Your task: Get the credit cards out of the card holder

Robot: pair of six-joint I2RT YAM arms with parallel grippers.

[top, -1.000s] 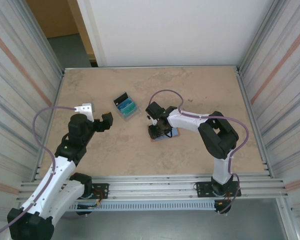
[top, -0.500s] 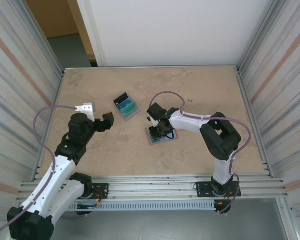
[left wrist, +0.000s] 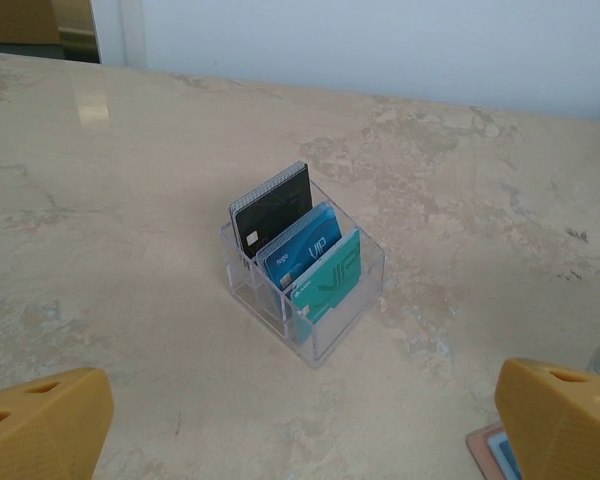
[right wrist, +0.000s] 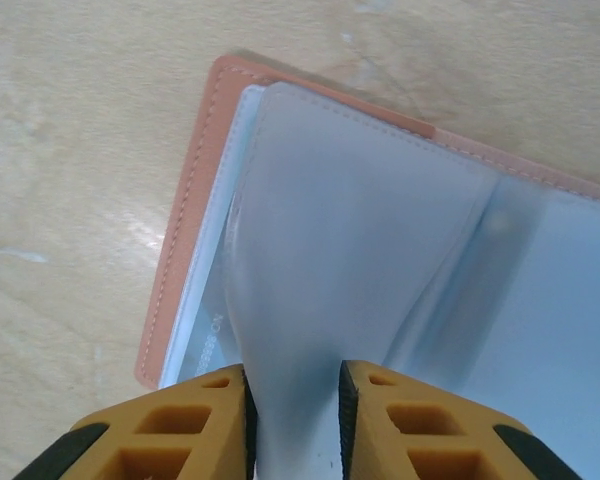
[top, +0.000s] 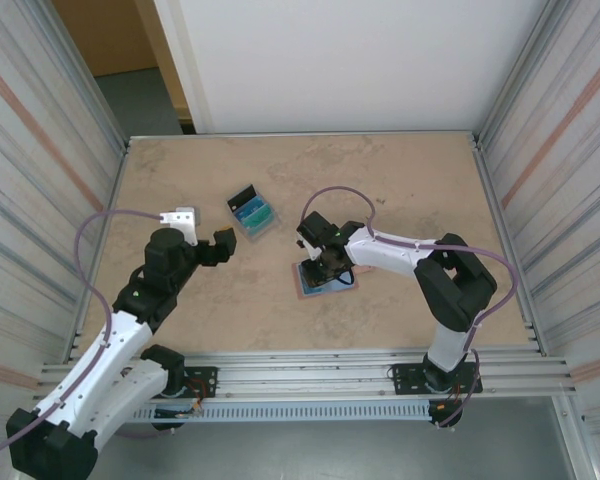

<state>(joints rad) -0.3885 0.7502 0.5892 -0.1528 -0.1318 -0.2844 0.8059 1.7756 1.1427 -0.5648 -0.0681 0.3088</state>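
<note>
Your right claw (right wrist: 293, 390) is pinched narrow on a frosted inner sleeve (right wrist: 360, 230) of the card holder (right wrist: 185, 215). The holder lies open on the worktop (top: 400, 170) just in front of that arm, salmon cover down. Your left claw (top: 202, 232) hangs wide open, gripping nothing. It faces the credit cards (left wrist: 298, 248), black, blue and teal, which stand upright in a clear box (left wrist: 340, 325) apart from the holder.

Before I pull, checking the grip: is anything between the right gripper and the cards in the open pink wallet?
Yes. The right gripper pinches a frosted blue-grey plastic sleeve of the open salmon-pink leather-like card holder. That film sits between the gripper and any card beneath it; no bare card is in the grip.
</note>
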